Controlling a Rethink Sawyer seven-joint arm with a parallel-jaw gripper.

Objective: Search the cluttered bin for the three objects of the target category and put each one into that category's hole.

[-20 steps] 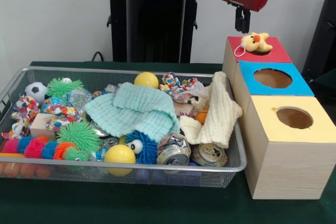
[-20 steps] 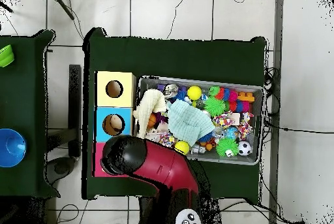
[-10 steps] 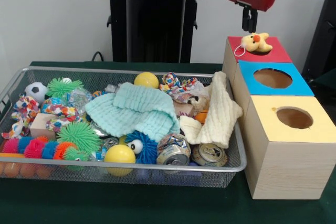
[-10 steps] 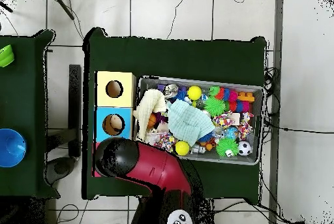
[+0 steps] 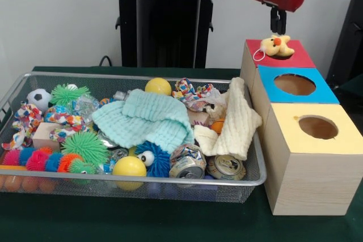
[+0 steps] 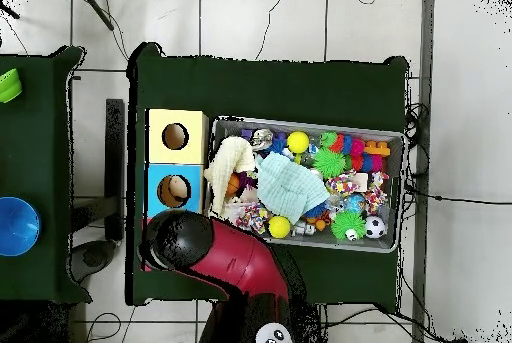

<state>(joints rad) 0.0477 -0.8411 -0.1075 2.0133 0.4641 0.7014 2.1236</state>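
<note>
A small yellow duck (image 5: 276, 45) with an orange beak lies on the red-topped box (image 5: 299, 58), over its hole, which it mostly hides. My gripper (image 5: 278, 25) hangs just above the duck, apart from it, fingers together and empty. The wire mesh bin (image 5: 142, 181) is full of clutter; no tiger or other toy animal shows clearly in it. In the overhead view my arm (image 6: 205, 249) covers the red box and the duck, and the bin (image 6: 305, 125) lies to its right.
The blue-topped box (image 5: 295, 86) and the yellow-topped box (image 5: 317, 128) stand in a row in front of the red one. The bin holds a mint cloth (image 5: 147, 117), a cream cloth (image 5: 235, 123), yellow balls (image 5: 129, 166), crushed cans (image 5: 226, 166), spiky balls and a small football (image 5: 38, 98).
My gripper has moved right, from beside the duck to right above it. The duck and the bin's contents have not moved.
</note>
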